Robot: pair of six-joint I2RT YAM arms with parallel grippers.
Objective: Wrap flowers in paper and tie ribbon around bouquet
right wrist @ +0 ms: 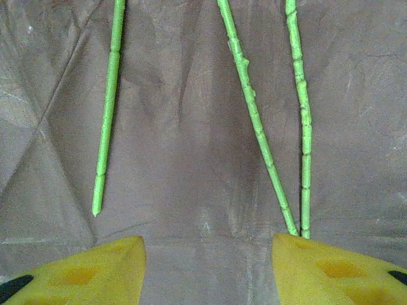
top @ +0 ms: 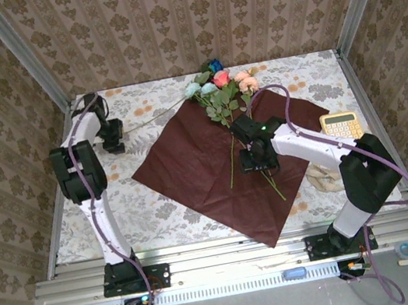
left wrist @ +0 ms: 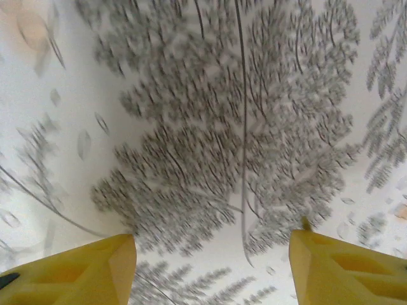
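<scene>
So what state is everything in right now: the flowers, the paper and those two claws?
paper: spread out flat, not folded.
flowers: lying loose on the paper, stems fanned apart, not wrapped.
left gripper: open, nothing between its fingers, over the tablecloth.
right gripper: open, nothing held, over the paper.

The left arm (top: 101,218) and right arm (top: 305,141) are white with black joints. A purple cable (top: 268,87) runs along each. A green light (top: 263,127) glows on the right one. The pincer fingers (right wrist: 89,273) are yellow.
</scene>
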